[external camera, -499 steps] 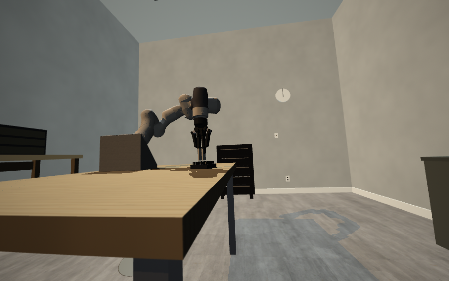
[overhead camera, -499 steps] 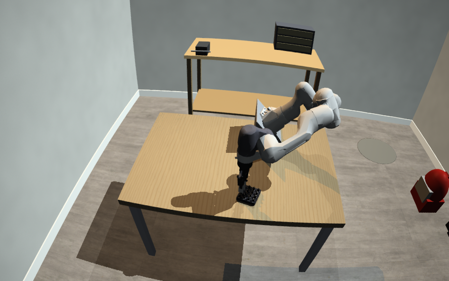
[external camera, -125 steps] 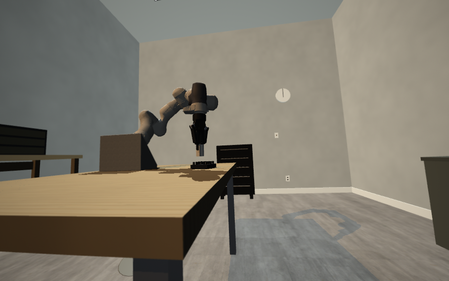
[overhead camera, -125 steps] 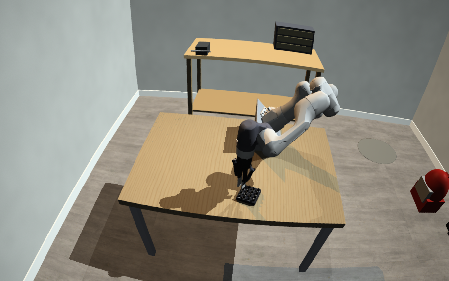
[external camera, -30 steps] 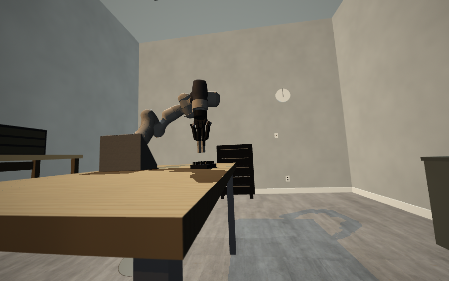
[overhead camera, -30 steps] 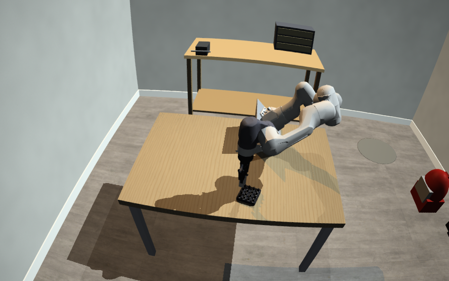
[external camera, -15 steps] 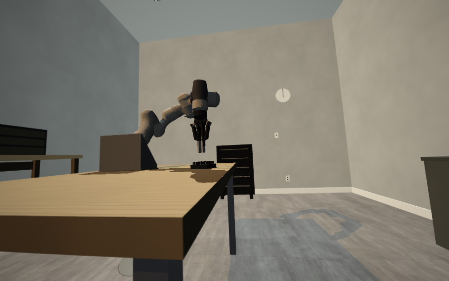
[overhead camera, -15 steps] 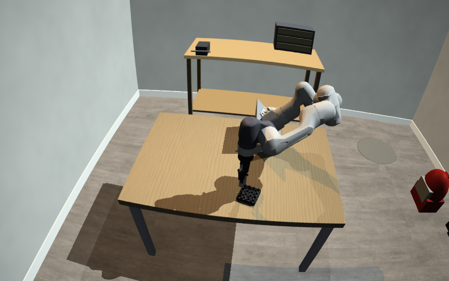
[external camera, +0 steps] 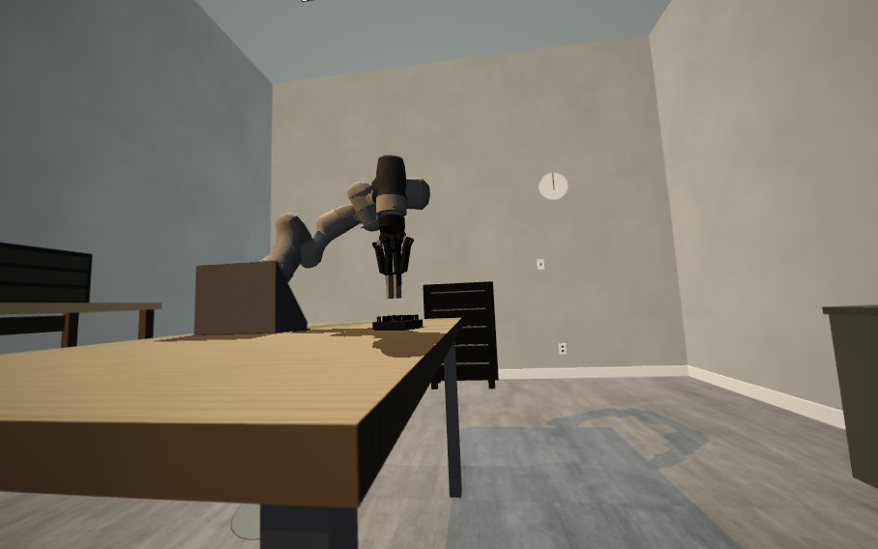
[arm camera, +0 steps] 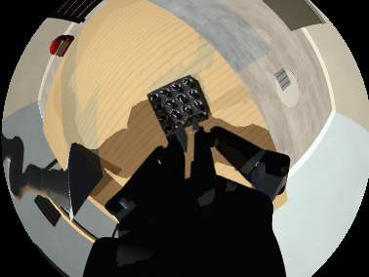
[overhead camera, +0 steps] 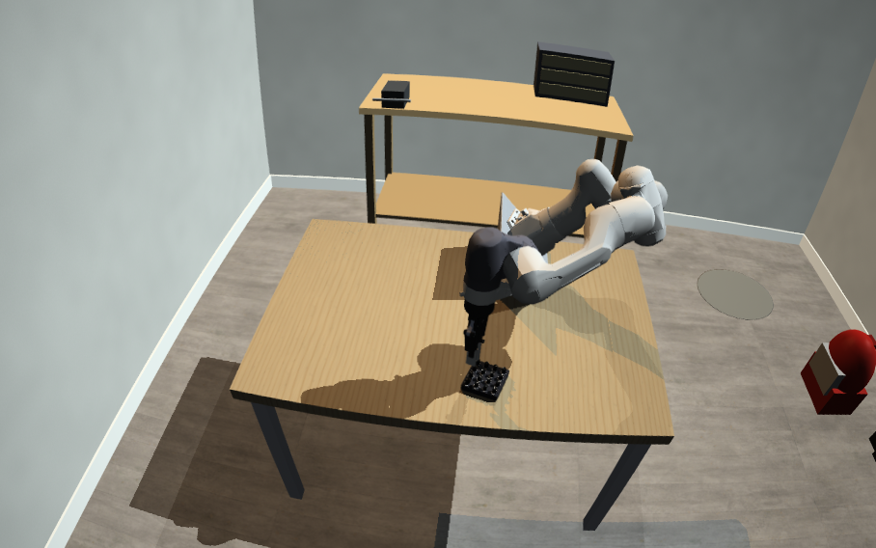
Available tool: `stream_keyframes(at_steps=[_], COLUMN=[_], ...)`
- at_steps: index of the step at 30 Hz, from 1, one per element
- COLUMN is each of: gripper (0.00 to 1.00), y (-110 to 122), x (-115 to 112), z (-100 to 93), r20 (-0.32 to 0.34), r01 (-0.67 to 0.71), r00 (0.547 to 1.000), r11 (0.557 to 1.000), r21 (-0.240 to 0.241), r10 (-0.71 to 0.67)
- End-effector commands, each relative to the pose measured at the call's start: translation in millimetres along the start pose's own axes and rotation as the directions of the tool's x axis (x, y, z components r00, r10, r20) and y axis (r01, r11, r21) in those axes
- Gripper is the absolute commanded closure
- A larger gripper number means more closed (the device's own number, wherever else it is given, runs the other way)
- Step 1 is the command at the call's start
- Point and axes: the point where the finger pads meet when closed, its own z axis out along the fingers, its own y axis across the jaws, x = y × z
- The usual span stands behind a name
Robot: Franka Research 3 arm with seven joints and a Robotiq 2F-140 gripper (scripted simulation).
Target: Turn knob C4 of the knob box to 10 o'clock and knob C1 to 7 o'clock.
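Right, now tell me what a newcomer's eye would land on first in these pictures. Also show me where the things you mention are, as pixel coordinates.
Probably the pale arm (overhead camera: 568, 258) (external camera: 336, 219), reaching over the wooden table (overhead camera: 361, 290) (external camera: 193, 382) with its black gripper (overhead camera: 473, 362) (external camera: 394, 297) (arm camera: 189, 128) pointing down above the dark knob box (overhead camera: 484, 381) (external camera: 397, 323) (arm camera: 180, 104). Next, likely the bright red object (overhead camera: 852, 362) (arm camera: 60, 46) off to the right in the top view, then the round white clock (external camera: 552, 186) on the far wall in the exterior view.

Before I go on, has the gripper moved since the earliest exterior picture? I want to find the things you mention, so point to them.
Yes, up: in the exterior view, the gripper's fingertips (overhead camera: 473, 360) (external camera: 394, 297) are now farther above the knob box (overhead camera: 484, 381) (external camera: 396, 325) (arm camera: 180, 102).
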Motion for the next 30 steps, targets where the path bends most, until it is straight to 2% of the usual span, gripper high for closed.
stream_keyframes(at_steps=[1, 11, 30], gripper=[0.88, 0.88, 0.88], y=[0, 0, 0], x=[0, 0, 0], z=[1.6, 6.6, 28.0], r20=[-0.002, -0.002, -0.002], r01=[-0.005, -0.005, -0.005], r00=[1.000, 1.000, 1.000], r11=[1.000, 1.000, 1.000], r21=[0.001, 0.002, 0.002], r10=[0.005, 0.005, 0.005])
